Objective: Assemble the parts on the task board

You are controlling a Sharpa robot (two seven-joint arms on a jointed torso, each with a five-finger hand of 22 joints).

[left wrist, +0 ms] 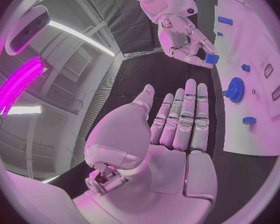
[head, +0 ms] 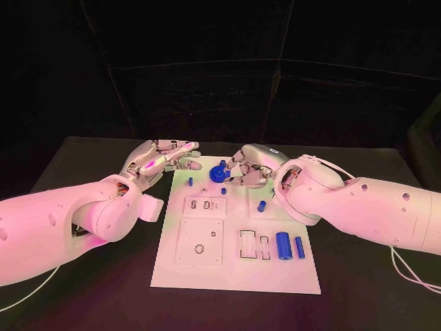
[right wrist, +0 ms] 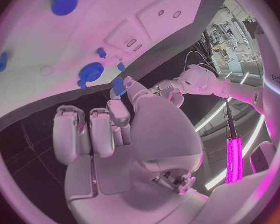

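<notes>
task board (head: 236, 265) sits flat mid-surface, long side running away from the robot, on the black surface (head: 380, 303).

left hand (head: 161, 160) is off the board's far left corner, over the black surface. fingers straight and close together, palm open, nothing in it; the left wrist view (left wrist: 177, 119) confirms flat fingers and an empty hand.

right hand (head: 249, 169) is at the board's far edge, right of centre. in the right wrist view (right wrist: 115, 119) it pinches a small blue part (right wrist: 119, 85) at the fingertips, other fingers curled in. same small blue part (left wrist: 211, 58) shows in the left wrist view, held in the right hand (left wrist: 187, 42) just off the board edge.

blue gear (head: 218, 173) is on the board's far end, just left of the right hand's fingers; can't tell if they touch. it also shows as a toothed disc (left wrist: 236, 89) in the left wrist view.

other parts on the board:
- thin blue peg (head: 191, 182) near the far left
- short blue piece (head: 262, 205) on the right side, close to the right wrist
- fat blue cylinder (head: 282, 245) and slimmer blue bar (head: 299, 247) side by side at the near right, both lying lengthwise
- square plate with a round hole (head: 200, 243) at the near left
</notes>
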